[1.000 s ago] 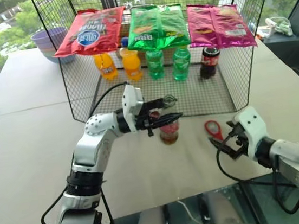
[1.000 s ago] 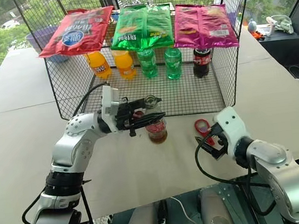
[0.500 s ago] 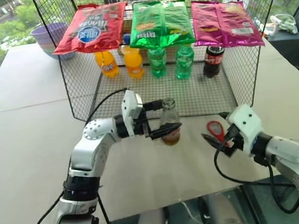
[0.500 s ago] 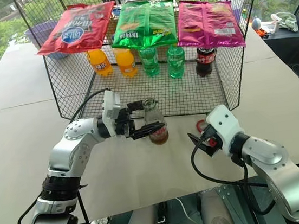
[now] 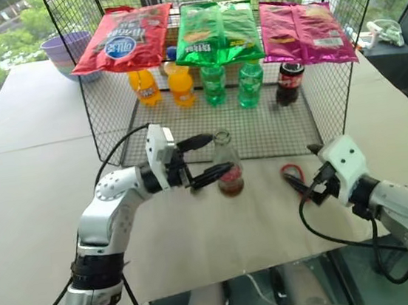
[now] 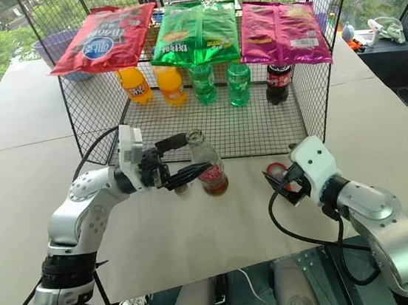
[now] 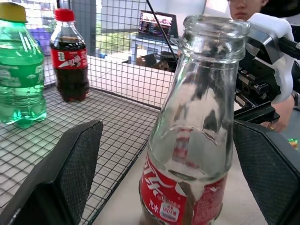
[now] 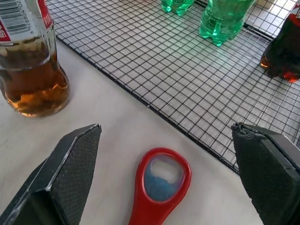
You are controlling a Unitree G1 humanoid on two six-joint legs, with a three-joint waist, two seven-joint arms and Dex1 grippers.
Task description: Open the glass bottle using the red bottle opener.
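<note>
The glass bottle stands leaning a little toward my left gripper on the table just in front of the wire rack, with brown cola in its lower part, a red label, and a bare glass rim at the mouth. My left gripper is open and level, one finger on each side of the bottle with a gap on one side only. The red bottle opener lies flat on the table to the right of the bottle, ring head toward the rack. My right gripper is open just behind the opener's handle, not touching it.
A wire rack behind the bottle holds orange bottles, green bottles and a dark plastic cola bottle, with chip bags on top. Stacked bowls sit at the back left. The table's front edge is close below both arms.
My left gripper has opened off the glass bottle and drawn back a little to the left. The bottle stays standing on the table, leaning a little. The right gripper stays open by the opener.
</note>
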